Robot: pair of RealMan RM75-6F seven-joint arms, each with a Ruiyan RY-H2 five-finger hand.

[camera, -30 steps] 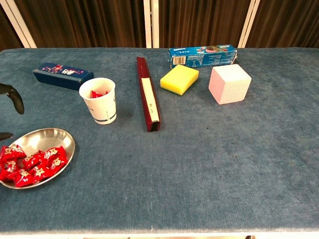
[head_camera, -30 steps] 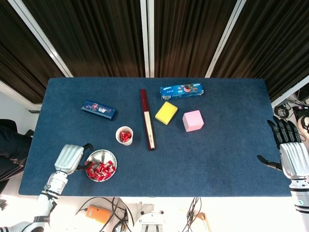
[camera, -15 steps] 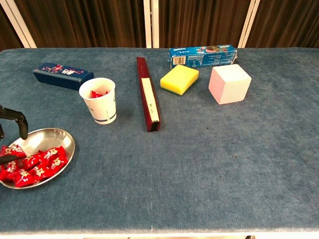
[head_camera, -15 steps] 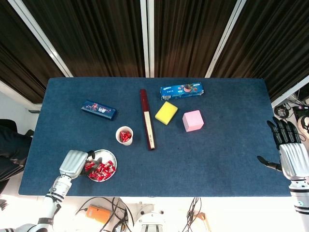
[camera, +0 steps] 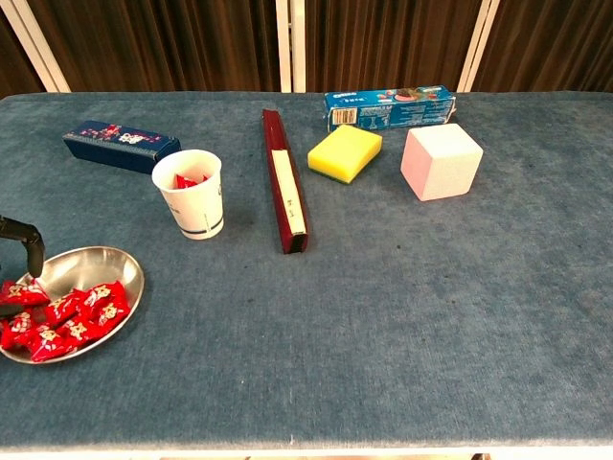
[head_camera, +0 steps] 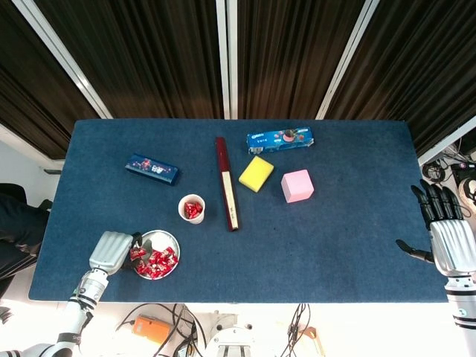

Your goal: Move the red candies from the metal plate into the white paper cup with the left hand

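- Your left hand sits at the left rim of the metal plate, fingers curled down over the near-left candies. That placement makes sense, because it reaches the pile from the outer side and leaves the cup-side path free.
- Hand state: fingertips are at or touching a wrapper, but I cannot tell whether anything is actually pinched. The head view shows the fingertips around a red candy, but the chest view cuts the hand off at the frame edge.
- The red candies are heaped on the half of the plate closest to your left hand; the far half is bare metal, likely because picking is working in from that side.
- The white paper cup stands upright just beyond the plate, up and to the right of your left hand, and already holds a few red wrappers. So it's a short carry.
- Judgement: the task is partly done and most candies are still on the plate.
- Your right hand is well away on the opposite table edge, fingers spread, holding nothing. It's parked, since the task is left-only.
- The dark red bar lies past the cup, out of your carry line.
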